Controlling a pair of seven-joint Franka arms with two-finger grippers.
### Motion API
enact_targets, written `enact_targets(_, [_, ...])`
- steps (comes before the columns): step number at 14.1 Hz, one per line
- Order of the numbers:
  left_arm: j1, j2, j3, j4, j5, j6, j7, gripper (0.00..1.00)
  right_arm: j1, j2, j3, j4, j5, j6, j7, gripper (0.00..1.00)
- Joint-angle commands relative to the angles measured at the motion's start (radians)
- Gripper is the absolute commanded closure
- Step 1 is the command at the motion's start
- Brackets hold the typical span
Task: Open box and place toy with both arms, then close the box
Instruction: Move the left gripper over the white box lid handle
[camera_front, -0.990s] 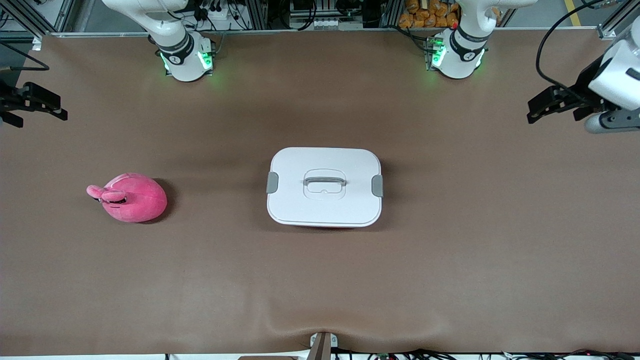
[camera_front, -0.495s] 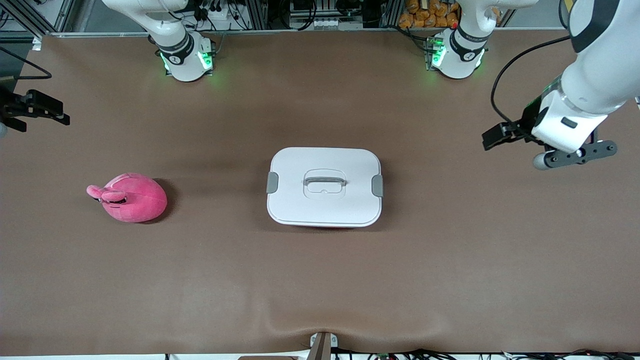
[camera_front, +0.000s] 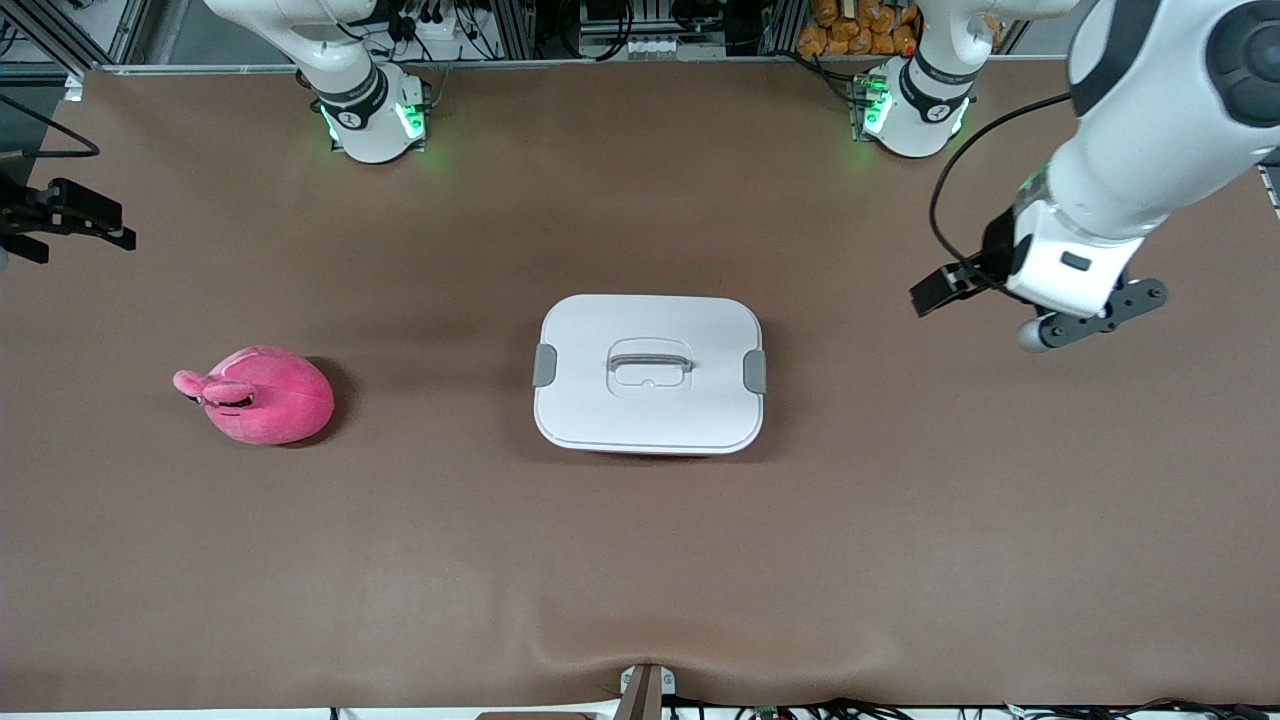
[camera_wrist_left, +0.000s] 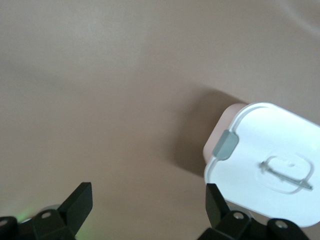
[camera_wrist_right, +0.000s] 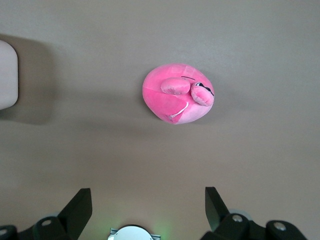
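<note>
The box (camera_front: 650, 372) stands mid-table with its white lid on, a grey clip (camera_front: 755, 371) at each short side and a recessed grey handle (camera_front: 650, 361). The pink plush toy (camera_front: 262, 395) lies on the table toward the right arm's end. My left gripper (camera_front: 938, 290) hangs open and empty over bare table between the box and the left arm's end. In the left wrist view the box (camera_wrist_left: 265, 165) shows off to one side of that gripper (camera_wrist_left: 147, 205). My right gripper (camera_front: 112, 224) is open and empty at the table's edge, and its wrist view shows the toy (camera_wrist_right: 177, 94).
The brown table cover (camera_front: 640, 560) has a raised wrinkle at its near edge. The two arm bases (camera_front: 370, 115) (camera_front: 915, 110) glow green along the back edge. Orange items (camera_front: 860, 25) and cables lie off the table.
The left arm has swung in from the table's end toward the box, its gripper lower and closer to the clip. The right gripper has barely shifted. Box and toy have not moved.
</note>
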Motion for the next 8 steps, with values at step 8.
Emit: enact_targets(8, [-0.133, 0.123, -0.001, 0.014, 0.0, 0.125, -0.451, 0.0, -0.017, 0.005, 0.007, 0.02, -0.008, -0.012, 0.015, 0.0])
